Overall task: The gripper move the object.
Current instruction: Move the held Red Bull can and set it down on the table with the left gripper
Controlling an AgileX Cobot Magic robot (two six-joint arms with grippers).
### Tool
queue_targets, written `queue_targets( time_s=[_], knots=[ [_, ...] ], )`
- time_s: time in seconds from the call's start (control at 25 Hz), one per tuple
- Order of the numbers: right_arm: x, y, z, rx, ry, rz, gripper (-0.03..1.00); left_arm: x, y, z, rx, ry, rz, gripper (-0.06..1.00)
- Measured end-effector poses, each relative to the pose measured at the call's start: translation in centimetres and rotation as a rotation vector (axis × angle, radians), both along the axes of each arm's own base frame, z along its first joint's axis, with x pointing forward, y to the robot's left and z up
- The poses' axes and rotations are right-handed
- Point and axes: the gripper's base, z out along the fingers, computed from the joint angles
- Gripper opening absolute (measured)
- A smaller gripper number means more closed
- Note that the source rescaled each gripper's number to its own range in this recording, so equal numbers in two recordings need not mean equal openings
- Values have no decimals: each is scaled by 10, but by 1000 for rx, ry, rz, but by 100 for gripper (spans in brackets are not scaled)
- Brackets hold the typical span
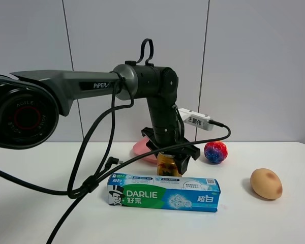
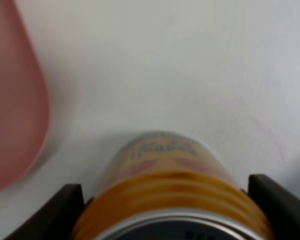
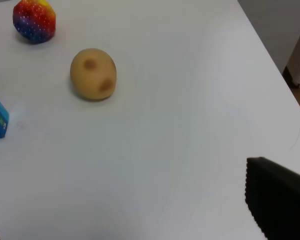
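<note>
Table (image 1: 40,213): box (image 1: 163,192) at front ctr. Can (image 1: 166,165) just behind box, betw. left gripper (image 2: 165,197) fingers. Plate (image 1: 141,149) behind-left of can. Ball (image 1: 215,152) right of can; potato (image 1: 266,183) front-right, well apart.

The white table (image 1: 274,223) carries a green-blue toothpaste box (image 1: 163,192) lying flat toward the front; behind it, near the wall, sit a pink plate (image 1: 141,148) and a multicoloured ball (image 1: 215,152); a tan egg-shaped object (image 1: 266,183) rests off to the right. Black cables (image 1: 86,189) trail across the left side; the gold-yellow can (image 1: 168,165) stands just behind the box, its base hidden.
</note>
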Motion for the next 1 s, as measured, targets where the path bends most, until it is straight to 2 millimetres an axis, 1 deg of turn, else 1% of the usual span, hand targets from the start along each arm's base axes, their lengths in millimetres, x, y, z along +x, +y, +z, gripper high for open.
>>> queue_targets(
  time_s=[0.04, 0.12, 0.2, 0.24, 0.32, 0.36, 0.44, 0.48, 0.52, 0.56, 0.64, 0.92, 1.0],
  knots=[
    [0, 0, 0, 0, 0, 0, 100, -1, 1, 4, 2, -1, -2, 2],
    [0, 0, 0, 0, 0, 0, 100, -2, 3, 22, -2, -22, -4, 2],
    [0, 0, 0, 0, 0, 0, 100, -3, 7, 49, -11, -62, -3, 2],
    [0, 0, 0, 0, 0, 0, 100, -5, 9, 69, -24, -92, -3, 2],
    [0, 0, 0, 0, 0, 0, 100, -5, 19, 97, -30, -140, 11, 2],
    [0, 0, 0, 0, 0, 0, 100, -6, 25, 116, -37, -170, 22, 2],
    [0, 0, 0, 0, 0, 0, 100, -5, 39, 138, -35, -201, 51, 2],
    [0, 0, 0, 0, 0, 0, 100, -3, 49, 150, -32, -218, 72, 2],
    [0, 0, 0, 0, 0, 0, 100, -1, 58, 156, -24, -229, 87, 2],
    [0, 0, 0, 0, 0, 0, 100, 1, 67, 162, -16, -241, 106, 2],
    [0, 0, 0, 0, 0, 0, 100, 11, 88, 168, -4, -252, 157, 2],
    [0, 0, 0, 0, 0, 0, 100, 45, 159, 167, 4, -237, 351, 2],
    [0, 0, 0, 0, 0, 0, 100, 54, 181, 164, -14, -215, 418, 2]
  ],
)
